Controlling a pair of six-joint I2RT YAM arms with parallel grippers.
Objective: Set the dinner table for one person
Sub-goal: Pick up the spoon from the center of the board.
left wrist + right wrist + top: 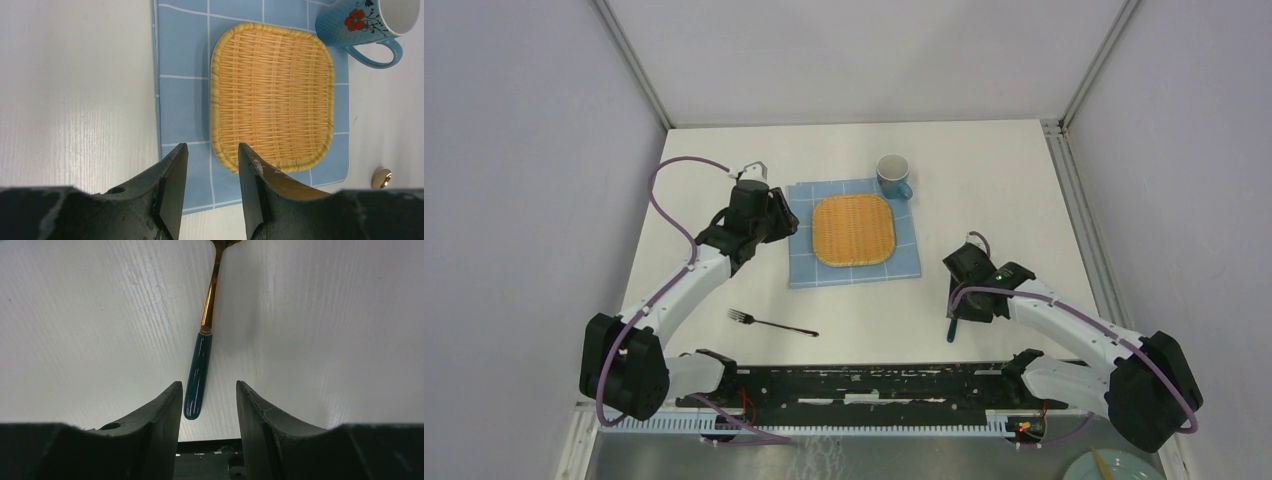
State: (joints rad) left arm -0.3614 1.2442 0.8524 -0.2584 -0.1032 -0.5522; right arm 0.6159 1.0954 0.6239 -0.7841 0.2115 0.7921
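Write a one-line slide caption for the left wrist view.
Open fingers over a woven tray on blue checked cloth, mug alongside.

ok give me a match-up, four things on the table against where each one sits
Things:
1. mug
2. tray
3. fork
4. spoon

Places:
A. at the right gripper
B. middle of the blue cloth
C. bare table, on the left arm's side
D. far right corner of the cloth

Pairs: 1-D, 2-B, 3-C, 4-A
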